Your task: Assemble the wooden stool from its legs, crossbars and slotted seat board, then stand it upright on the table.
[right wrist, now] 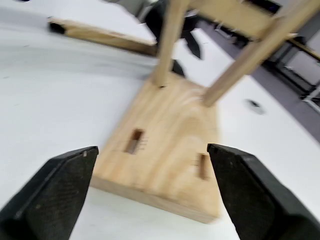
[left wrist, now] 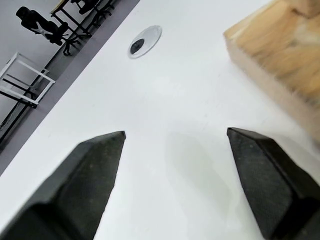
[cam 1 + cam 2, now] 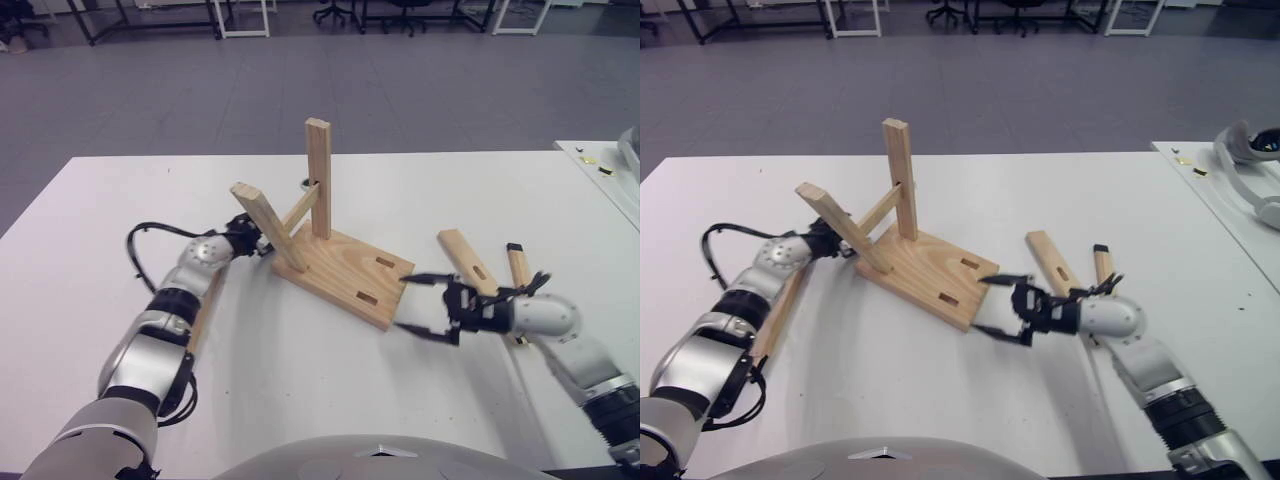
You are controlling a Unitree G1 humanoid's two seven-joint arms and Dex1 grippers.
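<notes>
The slotted seat board (image 3: 345, 268) lies flat mid-table with two bare slots (image 1: 134, 141) near its right end. One leg (image 3: 319, 178) stands upright in it. A second leg (image 3: 266, 226) leans over the board's left end, joined to the first by a crossbar (image 3: 299, 210). My left gripper (image 3: 258, 241) is open beside the leaning leg's foot, its fingers (image 2: 95, 165) over bare table next to the board's edge (image 2: 270, 55). My right gripper (image 3: 400, 303) is open at the board's near right corner, empty. Two loose legs (image 3: 465, 260) (image 3: 517, 266) lie behind the right arm.
Another wooden piece (image 3: 205, 308) lies under my left forearm. A cable grommet (image 2: 145, 40) sits in the table behind the board. A second table with a headset (image 3: 1250, 160) stands at the right. Bare tabletop stretches along the front.
</notes>
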